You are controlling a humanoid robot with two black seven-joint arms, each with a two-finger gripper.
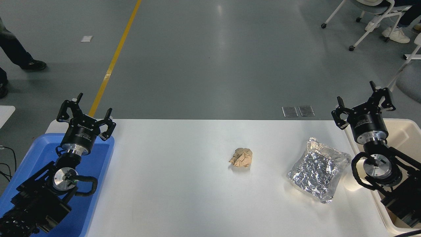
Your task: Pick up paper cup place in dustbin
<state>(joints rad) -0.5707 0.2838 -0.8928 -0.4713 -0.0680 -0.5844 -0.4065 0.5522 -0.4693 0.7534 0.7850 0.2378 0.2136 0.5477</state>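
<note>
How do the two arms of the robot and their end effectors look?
Both arms are black. Each carries a silver metal ring and disc at the wrist, with a black cable looped beside it. The left end effector and the right end effector are black, with a round body bearing small white print and angular fingers.

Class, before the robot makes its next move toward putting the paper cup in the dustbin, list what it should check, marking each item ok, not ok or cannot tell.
1. Right gripper open and empty: ok.
2. Paper cup in full view: not ok, the right arm hides part of it.
3. Cup standing upright: cannot tell.
4. Free room around the cup: not ok, the foil bag lies close beside it.
5. Dustbin open-topped and near the cup: ok, at the table's right edge.
6. Left gripper out of the way: ok, parked over the blue tray.
</note>
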